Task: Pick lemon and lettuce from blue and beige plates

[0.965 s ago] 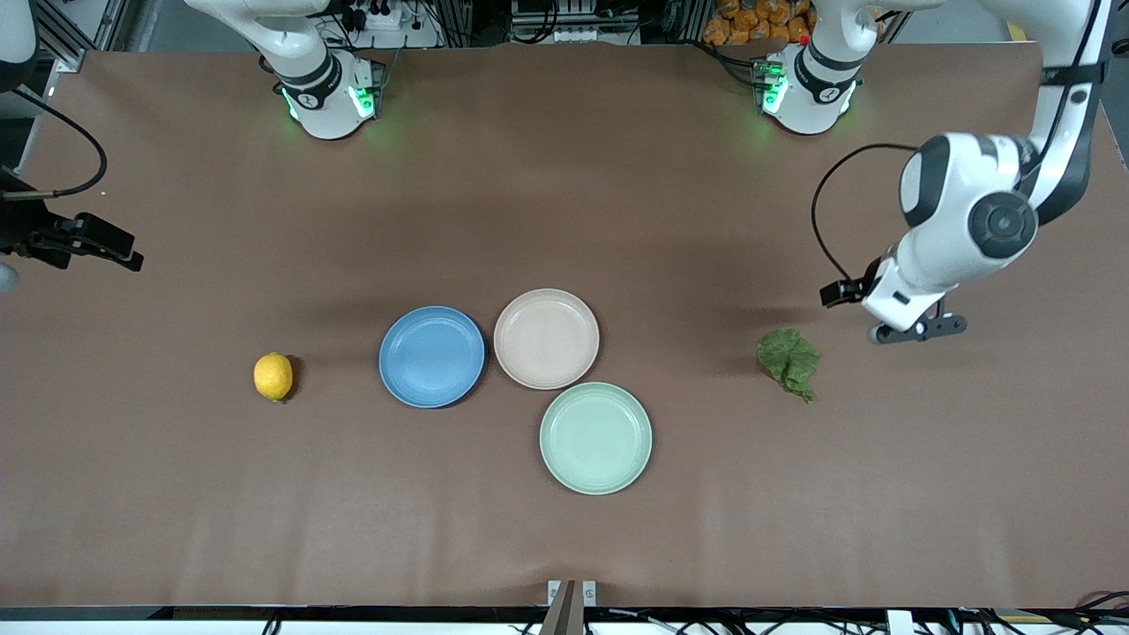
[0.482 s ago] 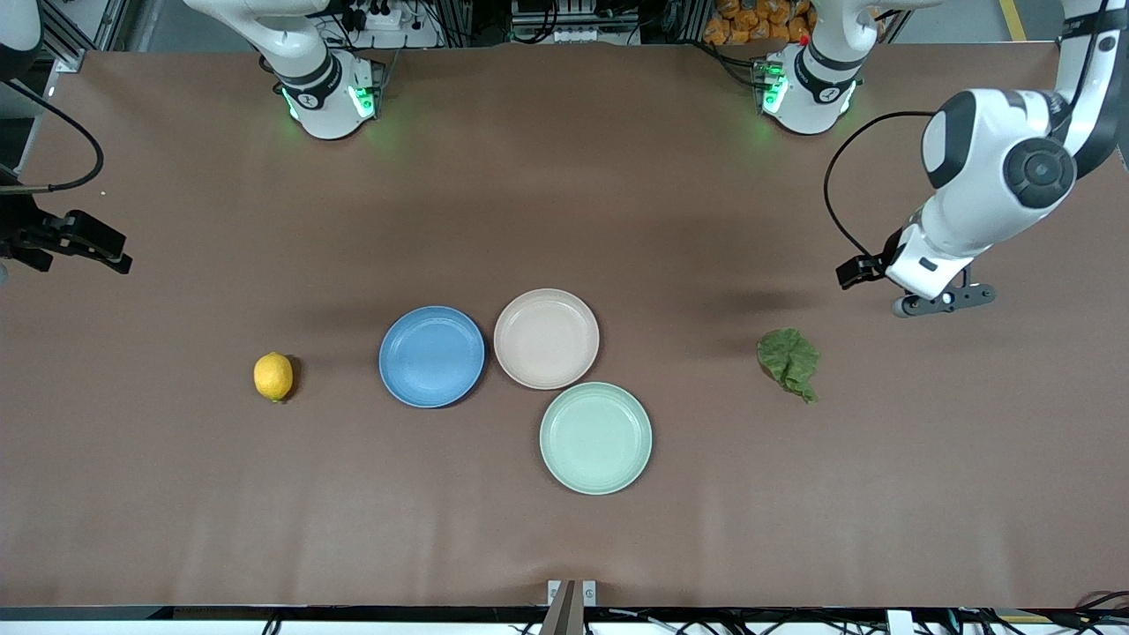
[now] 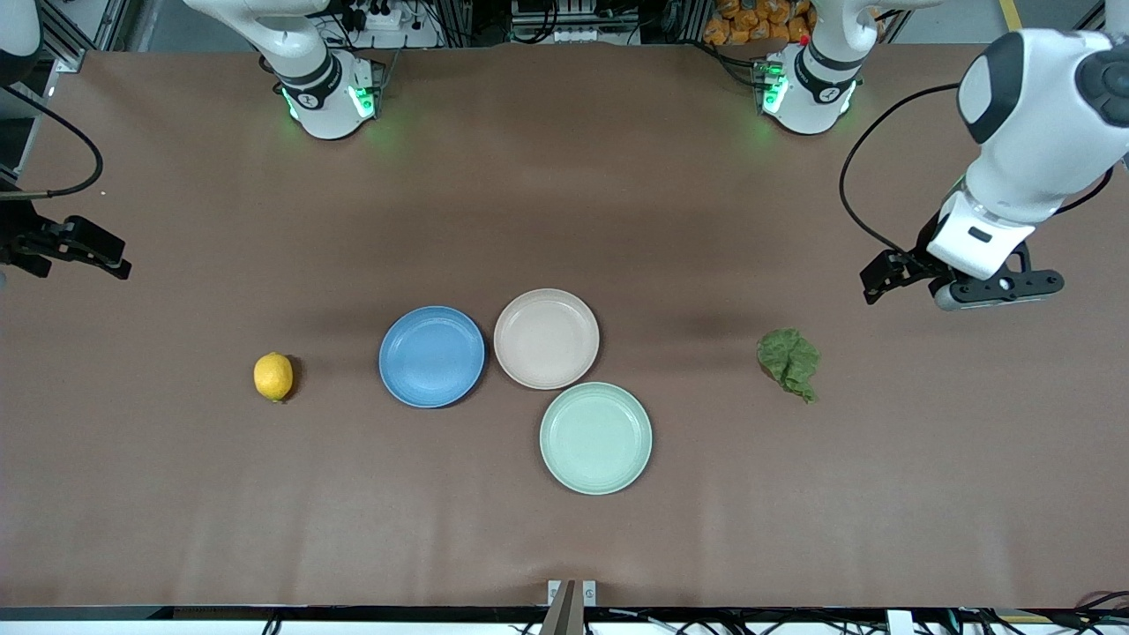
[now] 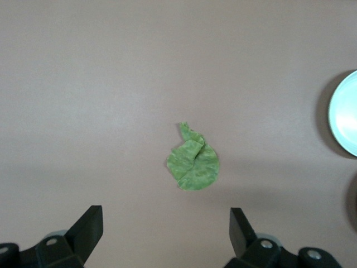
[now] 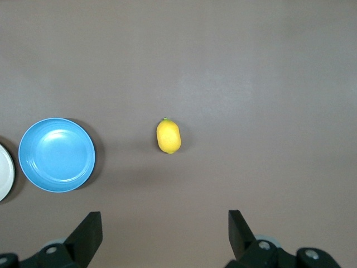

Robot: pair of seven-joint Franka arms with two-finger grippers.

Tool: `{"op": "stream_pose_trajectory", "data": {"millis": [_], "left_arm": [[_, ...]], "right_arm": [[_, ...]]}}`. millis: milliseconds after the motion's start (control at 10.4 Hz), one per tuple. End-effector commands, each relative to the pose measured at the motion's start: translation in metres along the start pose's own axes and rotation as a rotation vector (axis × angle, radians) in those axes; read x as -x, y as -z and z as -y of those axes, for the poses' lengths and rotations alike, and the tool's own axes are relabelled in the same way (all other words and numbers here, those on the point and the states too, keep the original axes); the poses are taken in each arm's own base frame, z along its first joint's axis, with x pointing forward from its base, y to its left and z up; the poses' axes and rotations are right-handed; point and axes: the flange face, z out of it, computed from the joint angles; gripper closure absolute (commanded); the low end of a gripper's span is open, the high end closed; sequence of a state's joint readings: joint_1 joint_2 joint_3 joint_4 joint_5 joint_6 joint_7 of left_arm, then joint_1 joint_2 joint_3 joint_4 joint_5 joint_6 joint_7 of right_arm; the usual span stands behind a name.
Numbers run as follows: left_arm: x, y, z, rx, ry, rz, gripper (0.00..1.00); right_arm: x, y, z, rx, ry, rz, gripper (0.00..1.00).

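Note:
The lemon (image 3: 273,377) (image 5: 168,136) lies on the bare table toward the right arm's end, apart from the blue plate (image 3: 431,356) (image 5: 57,154). Close to that plate stands the beige plate (image 3: 546,339); both are empty. The lettuce (image 3: 788,362) (image 4: 193,166) lies flat on the table toward the left arm's end. My left gripper (image 3: 997,287) (image 4: 165,231) hangs open and empty over the table, off to the side of the lettuce. My right gripper (image 3: 81,245) (image 5: 164,231) is open and empty in the air at the right arm's end of the table.
A mint-green plate (image 3: 595,437) (image 4: 347,114), also empty, sits nearer to the front camera than the beige plate and touches it. Brown table surface surrounds the lemon and the lettuce on every side. The arm bases (image 3: 328,93) stand along the table's back edge.
The left arm has drawn away from the lettuce toward its own end of the table, gripper open throughout. The right gripper has shifted slightly toward the table's edge. Lemon, lettuce and plates stay put.

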State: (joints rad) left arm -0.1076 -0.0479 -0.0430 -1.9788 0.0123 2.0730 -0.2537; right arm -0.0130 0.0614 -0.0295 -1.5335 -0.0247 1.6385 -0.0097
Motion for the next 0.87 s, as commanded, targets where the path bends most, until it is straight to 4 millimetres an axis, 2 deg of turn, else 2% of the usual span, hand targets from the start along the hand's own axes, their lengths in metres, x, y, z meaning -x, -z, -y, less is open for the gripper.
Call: {"op": "stream_pose_trajectory", "data": {"millis": [0, 193, 482, 579, 772], "left_arm": [[-0.01, 0.048, -0.003, 0.003, -0.03, 0.028, 0.0], [-0.014, 0.079, -0.006, -0.003, -0.037, 0.022, 0.0], [-0.006, 0.126, -0.007, -0.022, -0.046, 0.103, 0.0], [-0.001, 0.133, -0.013, -0.027, -0.109, 0.125, 0.0], [0.003, 0.148, -0.01, -0.059, -0.206, 0.138, 0.0]], "right_arm": [[-0.003, 0.004, -0.004, 0.01, -0.021, 0.004, 0.0], [-0.003, 0.005, -0.003, 0.013, -0.027, 0.001, 0.0], [-0.002, 0.016, -0.005, 0.011, -0.028, -0.008, 0.0], [-0.002, 0.017, -0.002, 0.02, -0.023, -0.01, 0.0], [-0.002, 0.02, 0.001, 0.021, -0.019, -0.016, 0.0]]}}
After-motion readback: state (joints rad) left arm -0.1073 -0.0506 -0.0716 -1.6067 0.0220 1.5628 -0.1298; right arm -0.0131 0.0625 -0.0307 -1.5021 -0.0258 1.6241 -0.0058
